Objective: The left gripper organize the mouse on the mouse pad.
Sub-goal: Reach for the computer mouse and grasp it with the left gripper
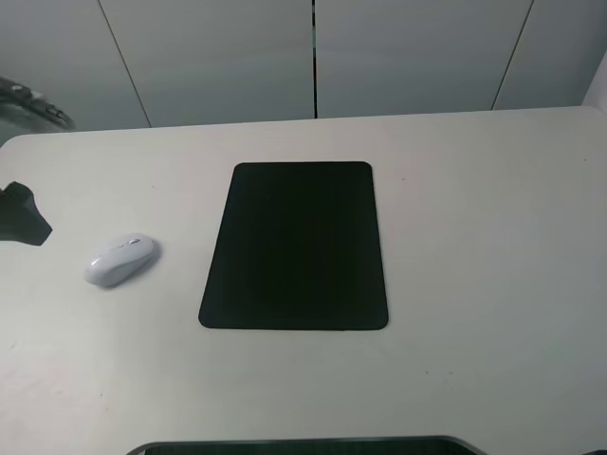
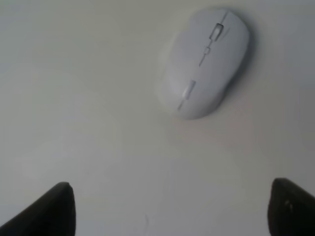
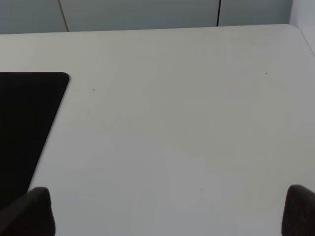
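The white mouse (image 1: 120, 259) lies on the pale table, left of the black mouse pad (image 1: 296, 246) and apart from it. In the left wrist view the mouse (image 2: 204, 61) rests ahead of my left gripper (image 2: 170, 211), whose two dark fingertips (image 2: 49, 214) stand wide apart with nothing between them. In the exterior view only a dark part (image 1: 26, 215) of my left arm shows, at the table's left edge, left of the mouse. My right gripper (image 3: 167, 211) is open over bare table, with the pad's corner (image 3: 29, 113) beside it.
The table's (image 1: 474, 237) far edge meets grey wall panels (image 1: 408, 57). A dark curved base (image 1: 303, 445) runs along the table's near edge. A dark part of the left arm (image 1: 33, 104) shows at the far left.
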Controlling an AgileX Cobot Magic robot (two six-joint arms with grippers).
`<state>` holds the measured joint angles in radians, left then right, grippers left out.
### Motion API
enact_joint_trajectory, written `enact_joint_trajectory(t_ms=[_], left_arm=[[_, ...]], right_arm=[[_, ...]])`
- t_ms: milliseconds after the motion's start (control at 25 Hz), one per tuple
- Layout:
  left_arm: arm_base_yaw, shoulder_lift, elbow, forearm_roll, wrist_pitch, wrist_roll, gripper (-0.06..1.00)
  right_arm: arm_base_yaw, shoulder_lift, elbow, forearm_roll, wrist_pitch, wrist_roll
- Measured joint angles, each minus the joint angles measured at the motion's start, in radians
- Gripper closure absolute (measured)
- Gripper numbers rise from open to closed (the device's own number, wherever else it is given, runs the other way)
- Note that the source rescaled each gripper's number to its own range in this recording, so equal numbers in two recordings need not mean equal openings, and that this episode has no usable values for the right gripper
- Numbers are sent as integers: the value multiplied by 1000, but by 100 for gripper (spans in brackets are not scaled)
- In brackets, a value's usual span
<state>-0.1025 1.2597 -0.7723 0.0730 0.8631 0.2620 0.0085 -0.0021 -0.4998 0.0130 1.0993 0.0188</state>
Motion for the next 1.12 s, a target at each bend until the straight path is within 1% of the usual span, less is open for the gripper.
enact_joint_trajectory(t_ms=[160, 440, 560, 680, 920, 1120], left_arm=[[-22, 93, 0, 17, -42, 30, -6], [-22, 261, -5, 31, -126, 58, -6], [-22, 324, -31, 33, -141, 58, -6], [-22, 357, -52, 33, -152, 61, -6], [-22, 405, -69, 33, -220, 130, -6], [-22, 448, -89, 33, -230, 149, -6]], right_arm=[[0, 0, 0, 0, 0, 0], [0, 0, 0, 0, 0, -1], [0, 0, 0, 0, 0, -1], [0, 0, 0, 0, 0, -1], [0, 0, 0, 0, 0, -1], [0, 0, 0, 0, 0, -2]])
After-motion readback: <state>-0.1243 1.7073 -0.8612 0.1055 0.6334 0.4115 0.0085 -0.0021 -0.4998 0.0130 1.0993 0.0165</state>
